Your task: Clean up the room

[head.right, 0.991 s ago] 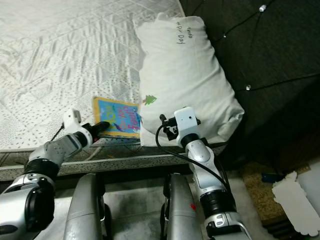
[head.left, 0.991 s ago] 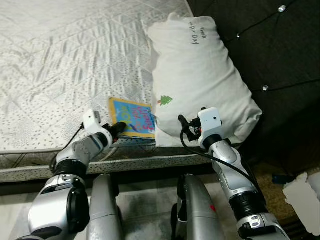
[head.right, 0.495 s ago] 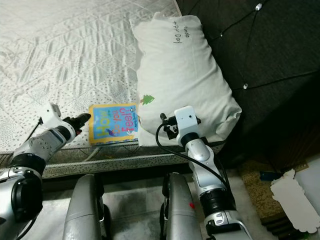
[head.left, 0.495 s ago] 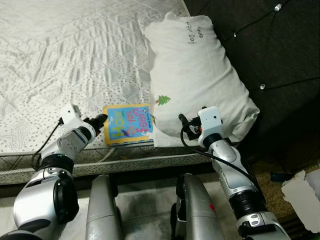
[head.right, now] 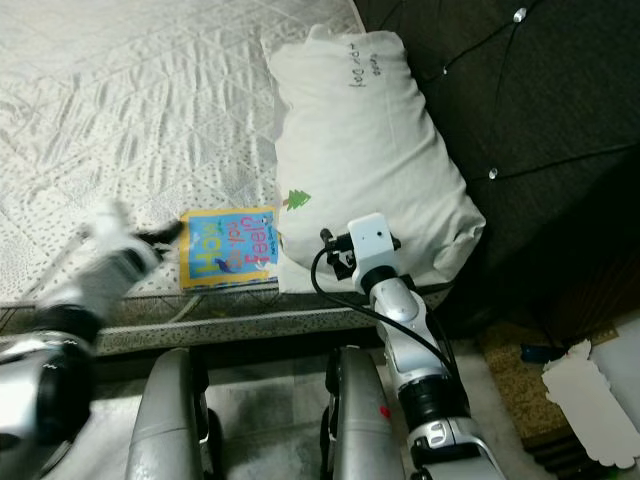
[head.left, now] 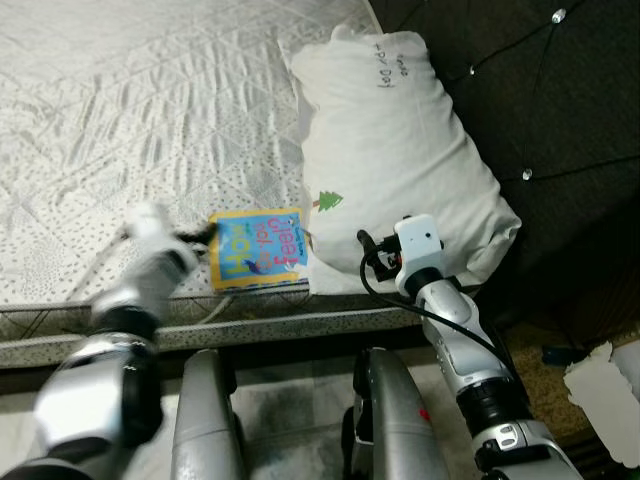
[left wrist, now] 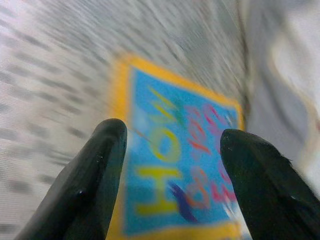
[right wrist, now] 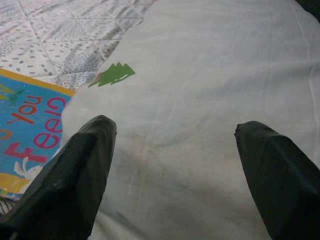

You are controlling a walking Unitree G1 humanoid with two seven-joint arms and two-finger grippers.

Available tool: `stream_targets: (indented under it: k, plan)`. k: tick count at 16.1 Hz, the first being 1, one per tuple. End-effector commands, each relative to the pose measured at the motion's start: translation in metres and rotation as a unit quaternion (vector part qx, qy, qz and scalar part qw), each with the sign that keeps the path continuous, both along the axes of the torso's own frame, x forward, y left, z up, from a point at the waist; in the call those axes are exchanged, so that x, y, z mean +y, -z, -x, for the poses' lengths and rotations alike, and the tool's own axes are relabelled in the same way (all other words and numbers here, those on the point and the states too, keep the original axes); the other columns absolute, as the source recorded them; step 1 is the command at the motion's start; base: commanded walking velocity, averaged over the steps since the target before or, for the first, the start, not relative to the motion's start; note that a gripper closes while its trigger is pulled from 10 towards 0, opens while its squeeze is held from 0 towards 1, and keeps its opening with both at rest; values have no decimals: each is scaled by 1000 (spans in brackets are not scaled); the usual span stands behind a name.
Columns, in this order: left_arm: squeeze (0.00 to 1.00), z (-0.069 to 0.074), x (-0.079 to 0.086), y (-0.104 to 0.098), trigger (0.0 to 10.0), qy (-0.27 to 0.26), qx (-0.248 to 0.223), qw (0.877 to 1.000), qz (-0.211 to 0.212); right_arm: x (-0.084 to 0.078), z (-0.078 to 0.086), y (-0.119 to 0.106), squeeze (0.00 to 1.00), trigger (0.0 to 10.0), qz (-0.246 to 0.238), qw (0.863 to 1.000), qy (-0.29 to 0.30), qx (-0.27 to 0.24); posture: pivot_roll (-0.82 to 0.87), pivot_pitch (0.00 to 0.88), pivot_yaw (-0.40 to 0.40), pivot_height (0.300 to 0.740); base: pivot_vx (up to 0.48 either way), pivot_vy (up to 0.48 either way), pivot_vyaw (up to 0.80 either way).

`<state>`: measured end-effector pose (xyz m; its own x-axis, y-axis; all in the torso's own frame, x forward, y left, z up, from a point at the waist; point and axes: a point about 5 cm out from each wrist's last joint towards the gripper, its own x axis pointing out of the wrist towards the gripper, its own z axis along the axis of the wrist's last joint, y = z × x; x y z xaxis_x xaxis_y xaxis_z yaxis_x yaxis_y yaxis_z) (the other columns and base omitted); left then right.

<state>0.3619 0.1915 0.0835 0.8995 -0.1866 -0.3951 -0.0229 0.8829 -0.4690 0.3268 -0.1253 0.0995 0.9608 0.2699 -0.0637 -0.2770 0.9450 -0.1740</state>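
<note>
Left arm blurred by motion, reaching over the near edge of the bed. Left gripper spread wide, both black fingers apart with nothing between them, aimed at the book and close to its left edge; contact not clear through the blur. Book lying flat on the quilted white cover near the mattress edge, blue face with a yellow border and bright lettering, just beside the lower left corner of the pillow and possibly tucked slightly under it. Pillow white, large, set lengthwise along the right side of the bed, marked with a small green tree print and dark handwriting near its far end. Right gripper also spread wide, holding nothing, poised close over the pillow's lower part, the tree print just ahead of it. Dark upholstered surface with shiny crystal buttons at far right, and a torn white piece lying on the floor below it.
</note>
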Motion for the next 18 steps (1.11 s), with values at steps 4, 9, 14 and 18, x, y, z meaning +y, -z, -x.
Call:
stream_targets:
  k: [4, 9, 14, 18]
  plan:
    - [1000, 21, -47, 32, 10000, 116, 38, 992, -43, 0, 0, 1, 0, 10000, -2, 1000, 0, 0, 5, 157, -64, 571, 0, 0, 0]
    - [1000, 41, -75, 47, 10000, 181, 40, 980, -75, 3, 2, 1, 0, 10000, -9, 1000, -3, 2, 17, 162, -61, 571, 0, 0, 0]
    - [1000, 54, -81, 47, 10000, 194, 30, 971, -134, 4, 2, 2, 0, 10000, -11, 1000, -5, 5, 19, 161, -58, 571, 0, 0, 0]
    - [0, 61, -70, 49, 10000, 140, 38, 978, -149, 4, 1, 2, 0, 10000, -13, 1000, -3, 6, 24, 163, -56, 571, 0, 0, 0]
